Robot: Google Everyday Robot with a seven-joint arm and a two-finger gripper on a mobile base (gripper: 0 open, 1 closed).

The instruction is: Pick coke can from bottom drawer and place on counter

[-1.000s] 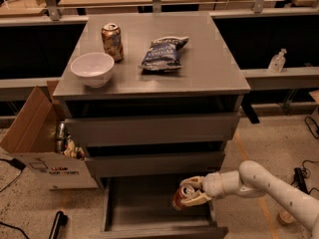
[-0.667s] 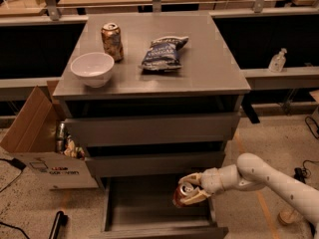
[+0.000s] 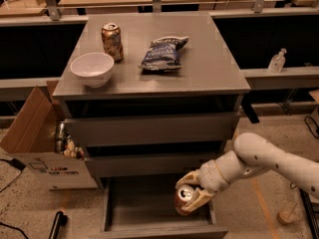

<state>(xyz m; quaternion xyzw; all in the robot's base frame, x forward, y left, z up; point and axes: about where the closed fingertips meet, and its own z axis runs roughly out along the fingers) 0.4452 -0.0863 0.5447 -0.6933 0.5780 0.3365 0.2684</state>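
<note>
My gripper (image 3: 192, 193) is shut on the coke can (image 3: 183, 199), a small red can with a silver lid, and holds it just above the right side of the open bottom drawer (image 3: 149, 203). The drawer's dark floor shows nothing else in it. The white arm (image 3: 259, 158) reaches in from the right. The grey counter (image 3: 199, 63) tops the three-drawer cabinet, well above the can.
On the counter stand a tan-gold patterned can (image 3: 112, 41), a white bowl (image 3: 92, 68) and a dark chip bag (image 3: 163, 53). An open cardboard box (image 3: 42, 143) of cans sits left of the cabinet. A small bottle (image 3: 277, 60) stands on the right ledge.
The can, held in the gripper, has risen slightly and the arm has shifted a little; the can stays over the drawer's right side.
</note>
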